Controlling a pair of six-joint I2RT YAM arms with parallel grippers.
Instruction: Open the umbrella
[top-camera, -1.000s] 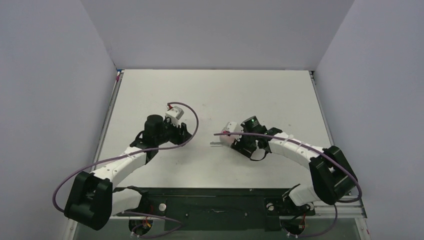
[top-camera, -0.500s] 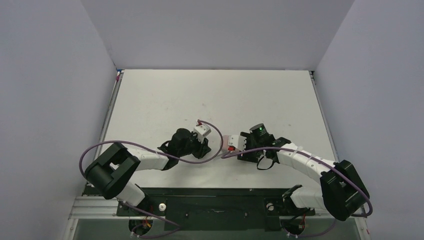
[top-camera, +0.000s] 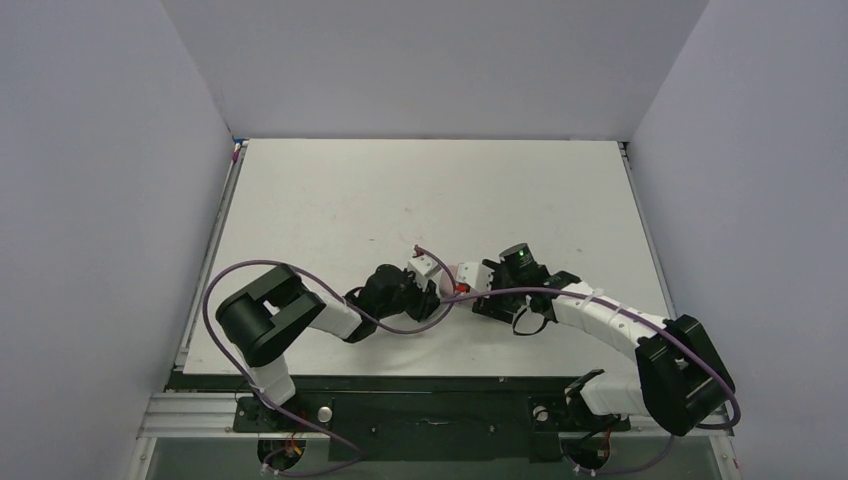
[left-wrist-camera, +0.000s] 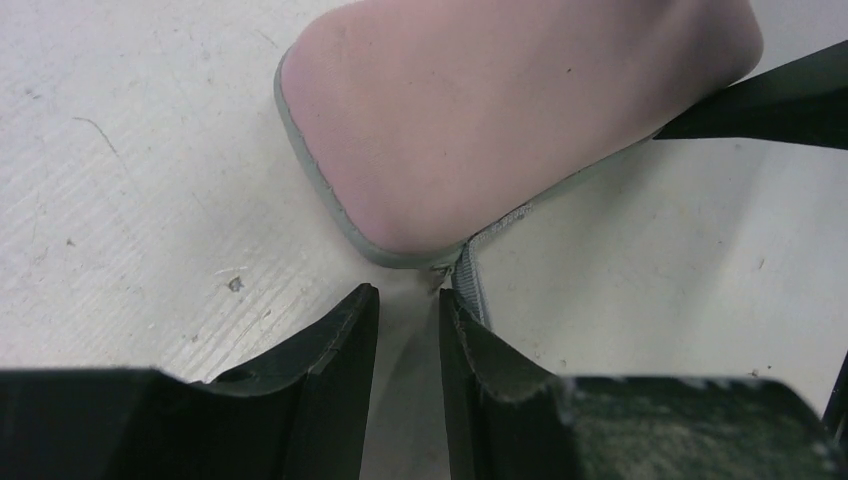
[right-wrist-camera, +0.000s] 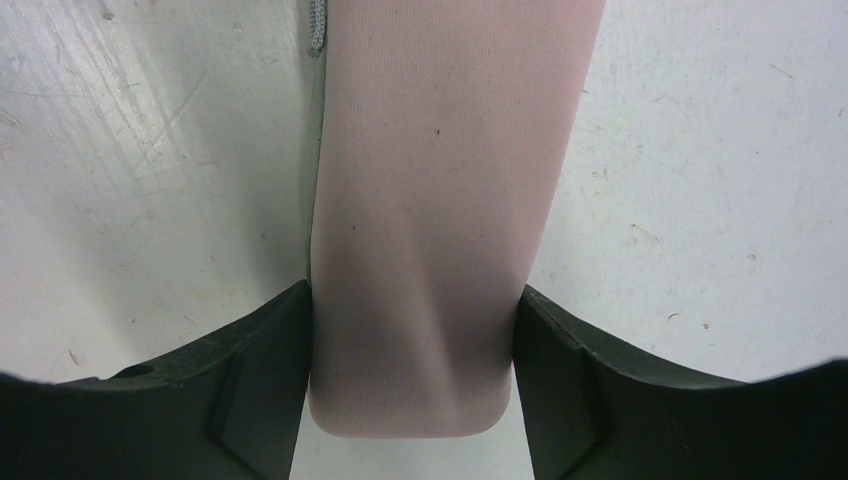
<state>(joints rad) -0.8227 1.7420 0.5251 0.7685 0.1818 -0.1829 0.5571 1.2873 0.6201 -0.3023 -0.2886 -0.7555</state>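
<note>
**Convergence before unsheathing**

Your left pincer (left-wrist-camera: 408, 295) swung across from well apart and narrowed to a slit, just short of the pink sleeve (left-wrist-camera: 480, 110). The grey strap (left-wrist-camera: 468, 278) lay at one fingertip, seemingly not yet pinched. Your right pincer (right-wrist-camera: 412, 300) clamped the sleeve between its jaws, as before. The umbrella itself stayed unseen, presumably inside, so unsheathing would likely come next.
</note>
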